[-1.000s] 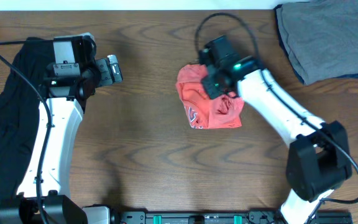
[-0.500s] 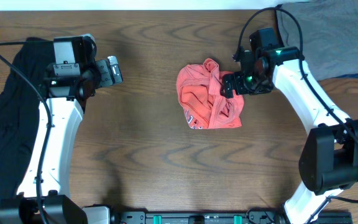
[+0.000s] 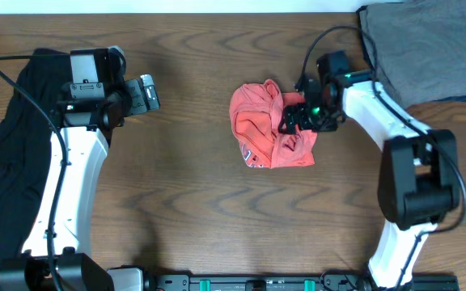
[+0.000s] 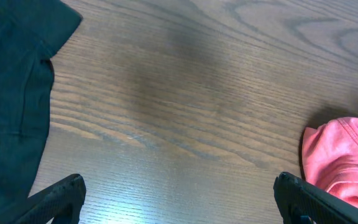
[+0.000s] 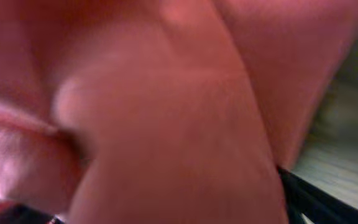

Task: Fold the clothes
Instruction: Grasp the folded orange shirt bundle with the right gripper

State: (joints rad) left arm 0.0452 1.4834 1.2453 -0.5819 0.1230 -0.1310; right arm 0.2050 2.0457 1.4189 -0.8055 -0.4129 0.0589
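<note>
The red-orange T-shirt [image 3: 259,129] lies crumpled in a heap at mid-table. My right gripper [image 3: 292,119] is pressed into its right side. In the right wrist view, red cloth [image 5: 166,112] fills the frame and bulges between the jaws, which stand wide apart, so the gripper [image 5: 166,214] is open around a fold. The black garment [image 3: 6,137] is spread along the table's left edge, under the left arm. My left gripper [image 3: 149,90] hovers open over bare wood, well left of the shirt. In its wrist view [image 4: 179,202] nothing is between the fingers; the black garment [image 4: 11,93] lies left and the shirt [image 4: 347,158] right.
A stack of folded grey clothes [image 3: 427,44] lies at the table's back right corner, just behind the right arm. Bare wood table [image 3: 192,186] stretches between the shirt and the black garment and along the front.
The right gripper lifted off the top of the shirt, swung out to the right with its jaws opening, then came back in low against the shirt's right side. The left arm has not moved.
</note>
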